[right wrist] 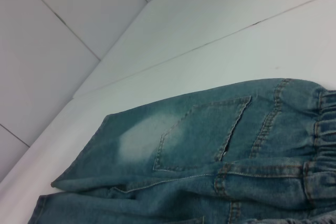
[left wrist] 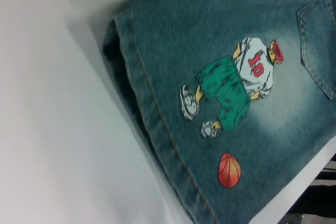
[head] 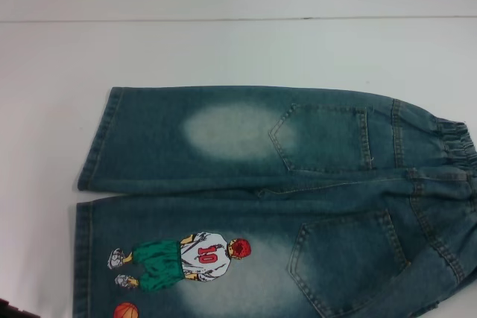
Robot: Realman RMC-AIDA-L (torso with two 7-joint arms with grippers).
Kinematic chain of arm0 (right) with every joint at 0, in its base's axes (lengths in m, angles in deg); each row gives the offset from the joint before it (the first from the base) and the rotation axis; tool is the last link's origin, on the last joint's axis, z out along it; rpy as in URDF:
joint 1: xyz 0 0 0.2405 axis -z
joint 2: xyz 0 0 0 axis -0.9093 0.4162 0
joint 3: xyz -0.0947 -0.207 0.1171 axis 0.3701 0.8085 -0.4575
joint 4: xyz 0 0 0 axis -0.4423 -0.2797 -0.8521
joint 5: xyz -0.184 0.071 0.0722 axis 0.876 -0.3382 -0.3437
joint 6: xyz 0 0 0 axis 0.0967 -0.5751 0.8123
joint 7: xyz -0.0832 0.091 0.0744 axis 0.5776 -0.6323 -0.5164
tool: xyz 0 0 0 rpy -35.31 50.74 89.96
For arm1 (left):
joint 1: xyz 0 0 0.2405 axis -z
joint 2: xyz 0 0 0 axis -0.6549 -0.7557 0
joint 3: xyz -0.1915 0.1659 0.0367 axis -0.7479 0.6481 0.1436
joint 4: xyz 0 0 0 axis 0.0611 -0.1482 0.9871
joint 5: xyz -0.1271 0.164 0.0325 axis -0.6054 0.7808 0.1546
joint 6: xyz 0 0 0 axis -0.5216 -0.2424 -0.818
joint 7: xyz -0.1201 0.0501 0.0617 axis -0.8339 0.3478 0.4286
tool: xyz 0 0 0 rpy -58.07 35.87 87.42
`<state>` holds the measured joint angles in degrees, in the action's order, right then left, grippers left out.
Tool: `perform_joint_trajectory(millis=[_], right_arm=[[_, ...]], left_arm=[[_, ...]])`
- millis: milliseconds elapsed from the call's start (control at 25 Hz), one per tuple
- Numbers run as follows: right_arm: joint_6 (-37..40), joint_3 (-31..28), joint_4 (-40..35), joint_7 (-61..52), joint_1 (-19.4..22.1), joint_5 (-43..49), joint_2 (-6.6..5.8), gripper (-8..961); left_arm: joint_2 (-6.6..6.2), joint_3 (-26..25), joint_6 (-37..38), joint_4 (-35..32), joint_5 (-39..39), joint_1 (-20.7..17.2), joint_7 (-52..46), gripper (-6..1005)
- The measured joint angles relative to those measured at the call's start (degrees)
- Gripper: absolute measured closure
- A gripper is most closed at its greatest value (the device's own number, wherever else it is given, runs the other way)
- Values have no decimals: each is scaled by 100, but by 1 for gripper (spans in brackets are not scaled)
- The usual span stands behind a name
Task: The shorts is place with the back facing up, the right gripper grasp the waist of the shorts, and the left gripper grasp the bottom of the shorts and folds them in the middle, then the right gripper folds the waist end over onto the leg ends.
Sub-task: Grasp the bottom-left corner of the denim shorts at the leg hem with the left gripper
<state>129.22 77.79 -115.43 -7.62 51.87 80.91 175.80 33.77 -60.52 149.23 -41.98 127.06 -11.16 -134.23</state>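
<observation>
Left end effector: outside every view; from its wrist camera it looks down on the printed leg, and whether it is spread or pressed together cannot be told.
Right end effector: likewise unseen; its wrist camera faces the waist end.
Shorts (head: pixel 298 206): flat on the white table (head: pixel 223 50), back pockets up.
Waist (head: pixel 456 147): ruffled band at the robot's right.
Leg hems (head: pixel 95 139): at the left, side by side.
Print (left wrist: pixel 236 82): player numbered 10, on the near leg.
Orange ball (left wrist: pixel 229 170): just beside the player's feet.
</observation>
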Motion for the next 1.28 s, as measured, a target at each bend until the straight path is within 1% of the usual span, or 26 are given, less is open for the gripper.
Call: perform_joint_trajectory(millis=[400, 640, 1040, 1280], right_arm=[[19, -1, 0, 0, 16, 3, 8, 893], [24, 0, -7, 0, 30, 6, 9, 891], [39, 0, -17, 9, 53, 9, 17, 889], [140, -21, -36, 9, 55, 5, 18, 888]], left_arm=[[76, 83, 19, 194, 5, -85, 20, 239], [99, 117, -62, 454, 4, 9, 61, 239], [102, 174, -418, 774, 2, 68, 125, 238], [80, 214, -561, 873, 5, 84, 172, 243]])
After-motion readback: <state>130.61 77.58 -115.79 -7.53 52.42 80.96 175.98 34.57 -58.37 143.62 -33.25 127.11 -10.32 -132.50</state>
